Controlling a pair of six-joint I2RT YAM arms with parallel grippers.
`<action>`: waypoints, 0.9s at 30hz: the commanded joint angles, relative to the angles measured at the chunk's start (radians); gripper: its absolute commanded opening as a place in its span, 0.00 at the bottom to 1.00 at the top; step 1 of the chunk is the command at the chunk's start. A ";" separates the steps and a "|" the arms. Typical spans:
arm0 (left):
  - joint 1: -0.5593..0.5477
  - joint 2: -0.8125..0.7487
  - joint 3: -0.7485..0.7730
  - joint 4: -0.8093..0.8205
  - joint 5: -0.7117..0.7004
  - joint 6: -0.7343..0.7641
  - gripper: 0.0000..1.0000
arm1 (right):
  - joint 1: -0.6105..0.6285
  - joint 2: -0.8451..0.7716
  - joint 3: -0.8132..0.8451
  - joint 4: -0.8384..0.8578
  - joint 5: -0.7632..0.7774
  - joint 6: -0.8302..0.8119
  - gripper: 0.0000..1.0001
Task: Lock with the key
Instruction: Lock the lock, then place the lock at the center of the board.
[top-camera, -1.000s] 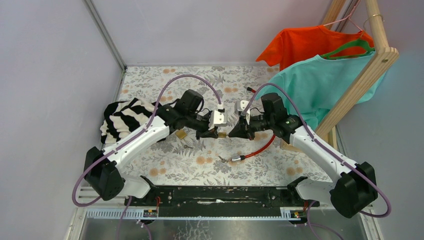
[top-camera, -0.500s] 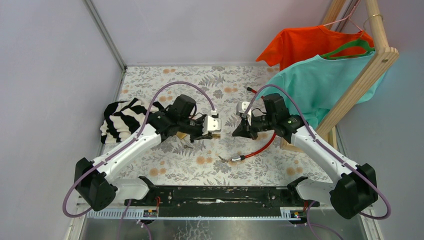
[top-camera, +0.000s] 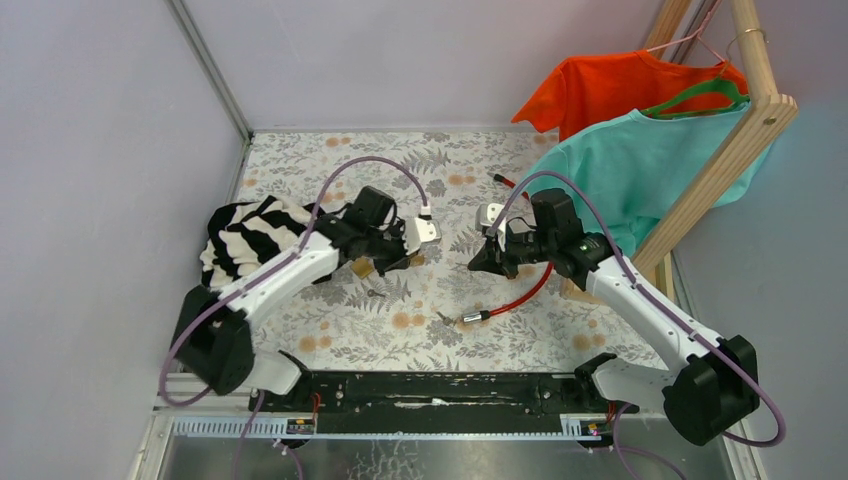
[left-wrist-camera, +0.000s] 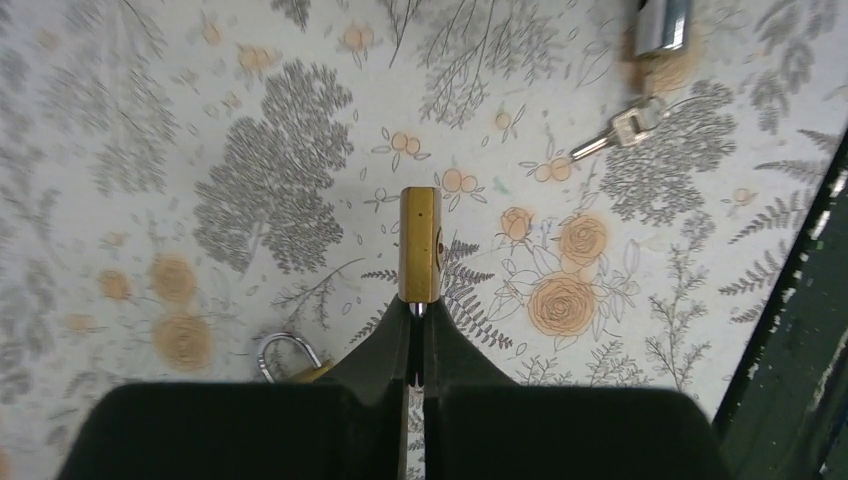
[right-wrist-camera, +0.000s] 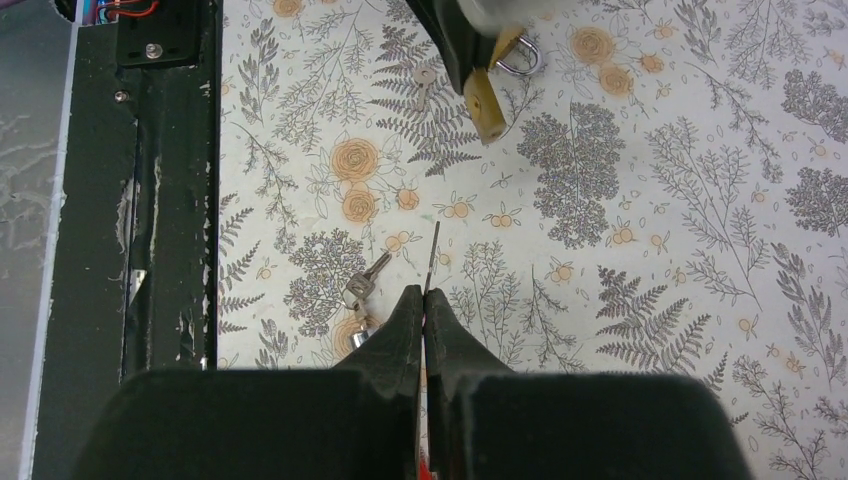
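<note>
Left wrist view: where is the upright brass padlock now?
Centre of the left wrist view, the brass padlock is clamped in the left gripper, a second padlock lying lower left, a loose key upper right.

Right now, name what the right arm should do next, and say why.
Probably hold the right fingers still with the key, as the left fingers are carrying the brass padlock away and down. The left fingers grip that padlock, the key is pinched edge-on, and an open gap separates the two.
</note>
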 joint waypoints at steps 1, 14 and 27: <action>0.027 0.156 0.042 0.056 -0.040 -0.061 0.00 | 0.007 -0.010 -0.006 0.042 0.007 0.015 0.00; 0.178 0.533 0.267 0.005 0.162 -0.146 0.10 | 0.008 -0.002 -0.020 0.045 -0.014 0.013 0.00; 0.264 0.663 0.336 -0.057 0.252 -0.157 0.21 | 0.009 0.014 -0.020 0.047 -0.017 0.012 0.00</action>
